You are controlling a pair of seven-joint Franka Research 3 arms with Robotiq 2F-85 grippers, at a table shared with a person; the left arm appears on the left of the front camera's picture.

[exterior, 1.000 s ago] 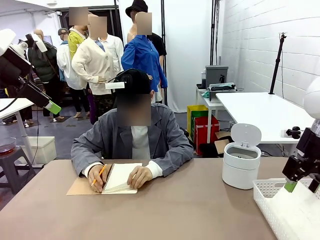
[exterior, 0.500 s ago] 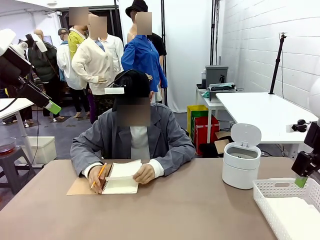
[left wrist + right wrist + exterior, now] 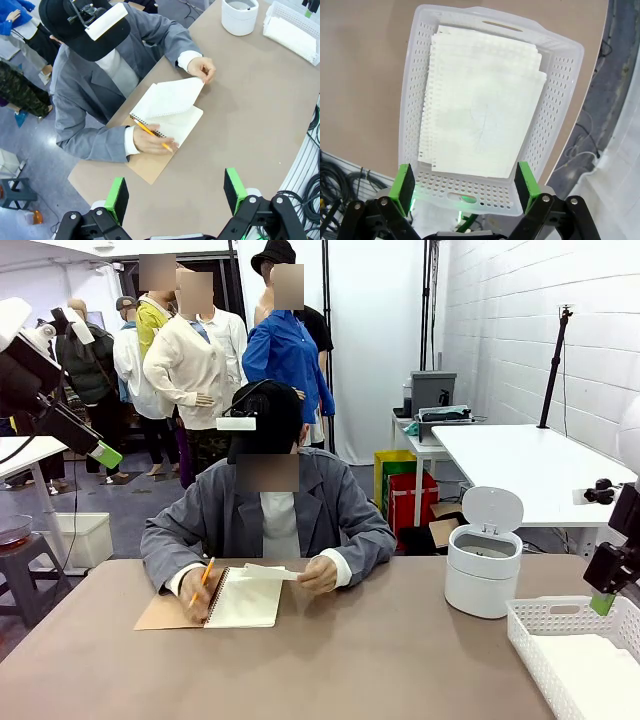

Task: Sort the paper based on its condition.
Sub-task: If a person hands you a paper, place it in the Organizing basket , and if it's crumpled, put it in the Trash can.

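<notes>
**Smooth sheets in basket, next page coming**

Front view: the person's left hand (image 3: 318, 573) pinches a page (image 3: 262, 571) lifted off the notebook (image 3: 243, 602). The left gripper (image 3: 105, 453) hangs high, well apart from it.

Left wrist view: its jaws stand spread and empty above the table.

Right wrist view: the right gripper (image 3: 462, 181), jaws spread and empty, hovers over smooth paper sheets (image 3: 480, 115) lying flat in the basket (image 3: 561, 65).

The next move probably calls for taking the page once it is free, then judging whether it is flat or crumpled.

My right jaws hang above the basket (image 3: 560, 75) at the tabletop's (image 3: 380, 660) right near corner, paper sheets (image 3: 480, 105) stacked flat inside it. The bin (image 3: 482, 575) sits just behind and left of the basket. The notebook (image 3: 245, 600) lies left of middle, before the person (image 3: 270, 510).
</notes>
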